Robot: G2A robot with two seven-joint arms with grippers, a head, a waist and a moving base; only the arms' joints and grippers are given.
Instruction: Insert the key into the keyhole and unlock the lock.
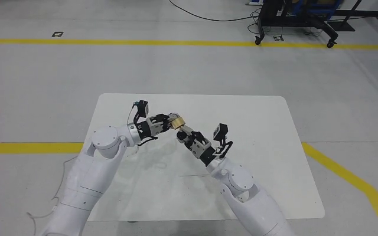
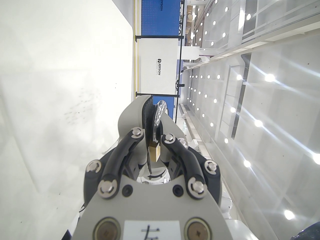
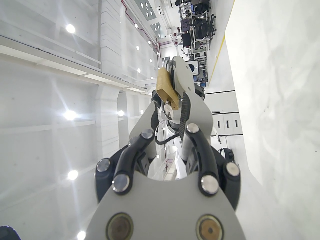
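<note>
A brass padlock (image 1: pixel 178 122) is held in the air above the middle of the white table (image 1: pixel 266 124). My left gripper (image 1: pixel 167 121) comes from the left and is shut on it. In the left wrist view the brass body (image 2: pixel 155 152) and silver shackle (image 2: pixel 159 116) sit between that gripper's (image 2: pixel 156 112) fingers. My right gripper (image 1: pixel 183 135) meets the lock from the lower right. In the right wrist view this gripper (image 3: pixel 170 109) is closing around a silver key (image 3: pixel 168 112), whose tip sits at the bottom end of the padlock (image 3: pixel 165 88).
The tabletop under both arms is bare white, with its edges well away from the grippers. Yellow floor lines (image 1: pixel 177 42) run behind and beside the table. A dark wheeled cart (image 1: pixel 295 20) stands on the floor at the far right.
</note>
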